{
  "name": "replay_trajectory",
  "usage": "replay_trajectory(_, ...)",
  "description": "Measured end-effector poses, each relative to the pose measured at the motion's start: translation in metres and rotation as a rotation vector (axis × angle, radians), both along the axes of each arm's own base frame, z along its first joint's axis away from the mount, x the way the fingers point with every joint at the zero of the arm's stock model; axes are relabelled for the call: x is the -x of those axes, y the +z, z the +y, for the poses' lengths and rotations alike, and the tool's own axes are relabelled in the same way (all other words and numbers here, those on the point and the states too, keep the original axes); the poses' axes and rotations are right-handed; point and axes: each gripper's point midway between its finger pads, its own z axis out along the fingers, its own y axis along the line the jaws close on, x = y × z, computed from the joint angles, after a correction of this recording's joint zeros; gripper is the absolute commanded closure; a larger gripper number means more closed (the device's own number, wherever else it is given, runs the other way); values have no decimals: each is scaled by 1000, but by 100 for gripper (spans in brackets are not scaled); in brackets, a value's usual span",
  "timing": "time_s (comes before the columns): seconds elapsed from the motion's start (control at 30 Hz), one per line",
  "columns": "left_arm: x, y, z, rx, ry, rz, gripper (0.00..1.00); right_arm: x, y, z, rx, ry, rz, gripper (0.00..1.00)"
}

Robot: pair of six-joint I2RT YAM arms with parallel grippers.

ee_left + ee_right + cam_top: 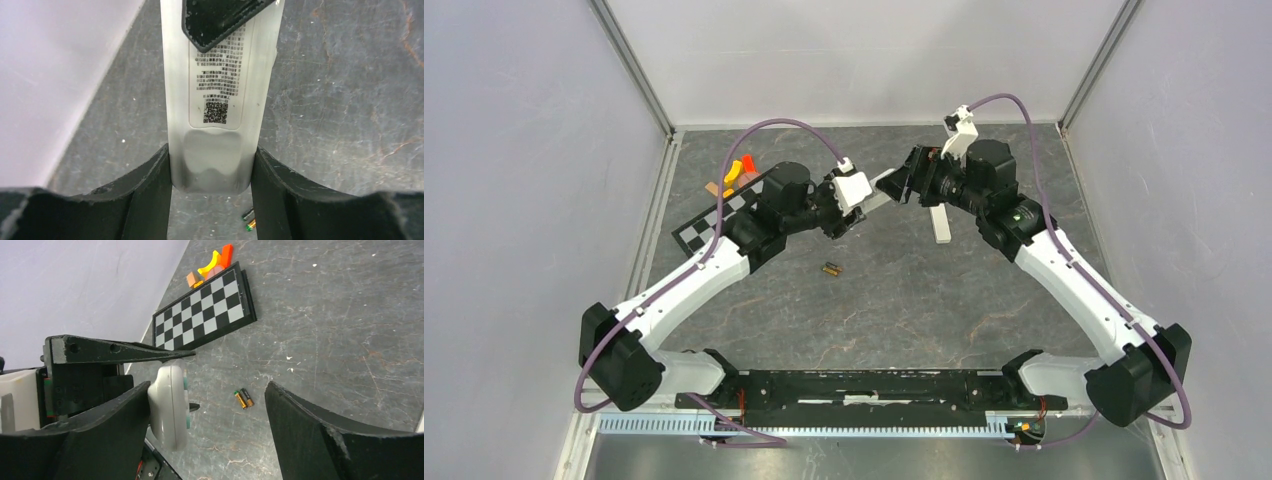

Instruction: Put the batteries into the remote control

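Between the pinching left fingers [150, 200] sits the remote control [215, 150], right fingers [310, 430] spread around its end

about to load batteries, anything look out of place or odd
Nothing spilled or damaged. The remote control is clamped in the left end effector, off the table; both batteries lie loose on the table, and a plain white strip lies apart near the right arm.
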Motion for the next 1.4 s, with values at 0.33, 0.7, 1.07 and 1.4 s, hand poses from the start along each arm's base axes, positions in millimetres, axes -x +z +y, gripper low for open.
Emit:
replay_trajectory(0.33,0,5,0,-60,-78,-126,98,13,0,17,-53,114,39,62)
replay_trajectory(0.7,-5,24,16,97,75,-191,0,15,-3,8,-208,105,51,76)
replay_trajectory(1.07,17,73,6,634,196,262,0,28,49,-17,-420,70,-175,71)
replay_trajectory(1.4,35,122,-5,998,3,745,17,55,86,-12,-520,197,-278,70)
